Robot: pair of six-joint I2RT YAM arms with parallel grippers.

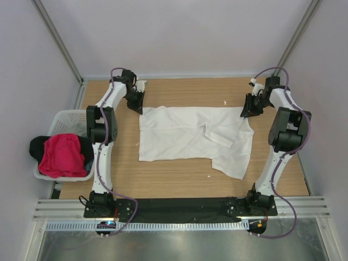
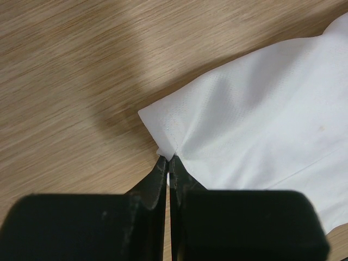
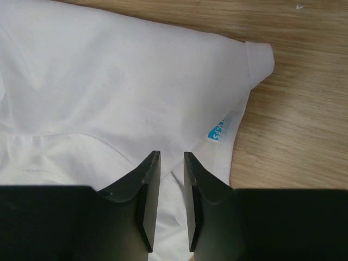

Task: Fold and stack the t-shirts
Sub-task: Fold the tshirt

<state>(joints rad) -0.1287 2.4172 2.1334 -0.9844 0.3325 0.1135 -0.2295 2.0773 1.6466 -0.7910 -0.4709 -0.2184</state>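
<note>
A white t-shirt point(image 1: 190, 138) lies spread and rumpled on the wooden table. My left gripper point(image 1: 137, 103) is at its far left corner. In the left wrist view the gripper point(image 2: 169, 160) is shut on that corner of the shirt point(image 2: 261, 119). My right gripper point(image 1: 249, 109) is over the far right corner. In the right wrist view the gripper point(image 3: 172, 163) has its jaws a little apart, with the shirt point(image 3: 109, 81) lying under and between them. A pink-red t-shirt point(image 1: 62, 155) and a black t-shirt point(image 1: 38, 147) sit in the basket.
The white lattice basket point(image 1: 62, 120) stands off the table's left edge. A blue label point(image 3: 217, 130) shows at the white shirt's edge. Grey walls enclose the table on three sides. Bare wood point(image 1: 163, 179) shows in front of the shirt.
</note>
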